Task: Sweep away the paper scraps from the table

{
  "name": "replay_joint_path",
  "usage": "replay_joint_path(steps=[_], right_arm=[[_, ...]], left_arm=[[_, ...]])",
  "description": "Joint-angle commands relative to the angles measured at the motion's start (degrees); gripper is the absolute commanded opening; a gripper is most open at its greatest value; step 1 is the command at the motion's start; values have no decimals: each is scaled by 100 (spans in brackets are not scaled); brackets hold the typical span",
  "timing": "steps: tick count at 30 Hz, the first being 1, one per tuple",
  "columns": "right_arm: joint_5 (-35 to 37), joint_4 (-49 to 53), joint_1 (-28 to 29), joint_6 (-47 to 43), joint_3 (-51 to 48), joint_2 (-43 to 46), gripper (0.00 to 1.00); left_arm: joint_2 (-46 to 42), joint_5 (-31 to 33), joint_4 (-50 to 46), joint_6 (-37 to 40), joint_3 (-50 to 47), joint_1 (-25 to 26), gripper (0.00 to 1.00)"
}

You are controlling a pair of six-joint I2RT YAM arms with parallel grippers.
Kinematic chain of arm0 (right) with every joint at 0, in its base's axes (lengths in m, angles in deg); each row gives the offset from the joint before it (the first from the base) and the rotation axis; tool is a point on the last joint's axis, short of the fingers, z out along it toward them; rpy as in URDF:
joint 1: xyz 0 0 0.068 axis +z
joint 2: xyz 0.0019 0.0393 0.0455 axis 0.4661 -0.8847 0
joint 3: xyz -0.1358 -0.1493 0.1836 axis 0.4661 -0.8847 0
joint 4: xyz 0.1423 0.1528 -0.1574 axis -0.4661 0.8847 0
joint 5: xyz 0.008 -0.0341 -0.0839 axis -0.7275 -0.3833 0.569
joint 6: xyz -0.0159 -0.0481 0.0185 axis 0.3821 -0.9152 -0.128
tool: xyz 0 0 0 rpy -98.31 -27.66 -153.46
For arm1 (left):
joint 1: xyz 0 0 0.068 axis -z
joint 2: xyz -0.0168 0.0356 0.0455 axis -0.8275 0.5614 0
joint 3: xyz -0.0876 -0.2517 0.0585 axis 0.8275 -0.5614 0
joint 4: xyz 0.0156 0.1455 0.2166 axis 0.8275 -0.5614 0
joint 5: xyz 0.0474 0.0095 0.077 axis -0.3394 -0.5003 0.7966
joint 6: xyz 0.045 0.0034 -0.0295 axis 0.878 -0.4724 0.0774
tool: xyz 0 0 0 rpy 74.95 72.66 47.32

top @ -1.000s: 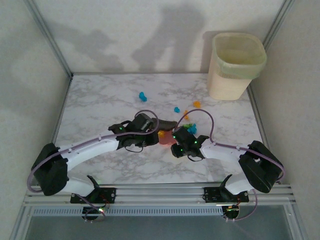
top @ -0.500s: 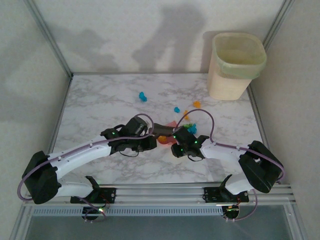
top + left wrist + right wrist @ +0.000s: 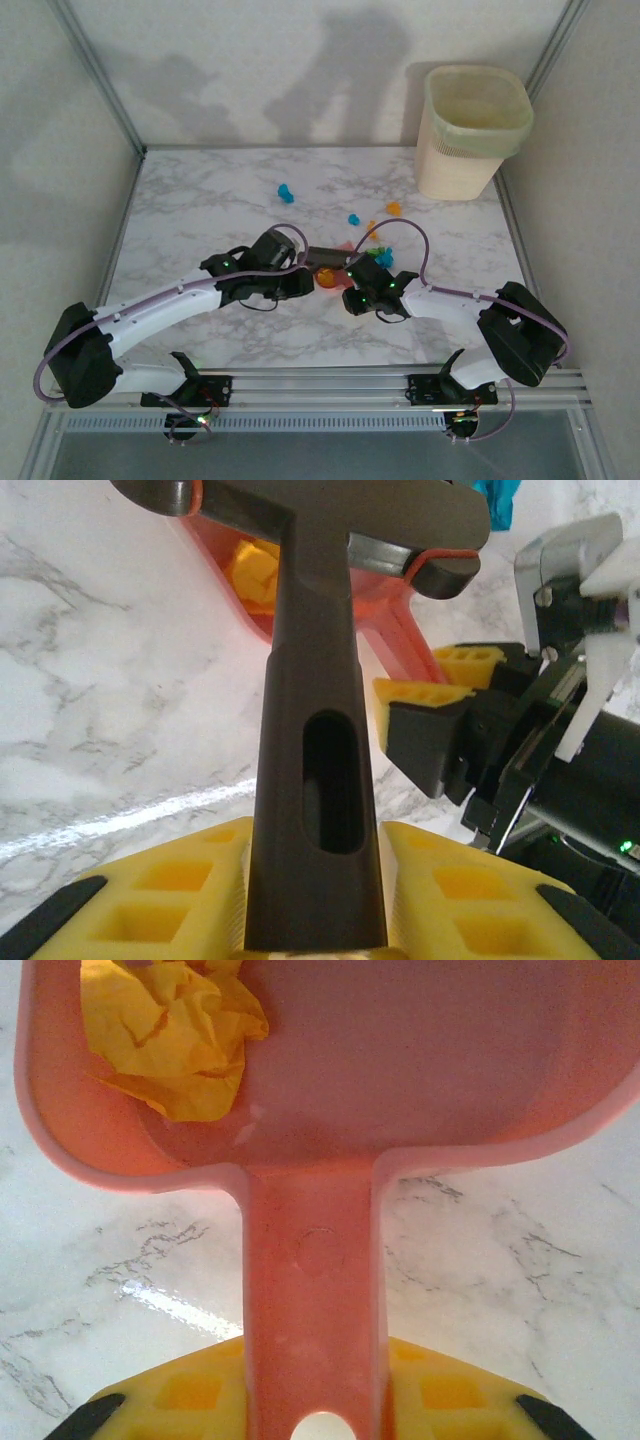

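Observation:
My left gripper is shut on the handle of the dark brown hand brush, whose head lies across the mouth of the pink dustpan. My right gripper is shut on the dustpan's handle. One crumpled orange paper scrap lies inside the pan, toward its left side. More paper scraps rest on the table beyond the pan: blue ones, two orange ones and a green and blue cluster.
A cream waste bin lined with a bag stands at the table's far right corner. Off-white walls close in the back and both sides. A metal rail runs along the near edge by the arm bases.
The left arm has drawn back and swung its elbow left, pulling the brush head a little nearer across the dustpan's mouth. The right arm and the dustpan have hardly moved.

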Motion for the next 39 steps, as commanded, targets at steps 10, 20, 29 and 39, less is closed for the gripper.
replay_joint_path(steps=[10, 20, 29, 39], right_arm=[[34, 348, -75, 123, -174, -31, 0], [14, 340, -68, 108, -162, -75, 0], [0, 325, -69, 104, -181, -25, 0], [13, 176, -69, 54, -345, 308, 0]], left_arm=[[-1115, 1892, -345, -20, 328, -859, 0], [-2027, 3223, 613, -213, -1148, -953, 0], [-2944, 3708, 2121, 26, -2939, -948, 0], [-3043, 3667, 2335, 117, -3264, -945, 0]])
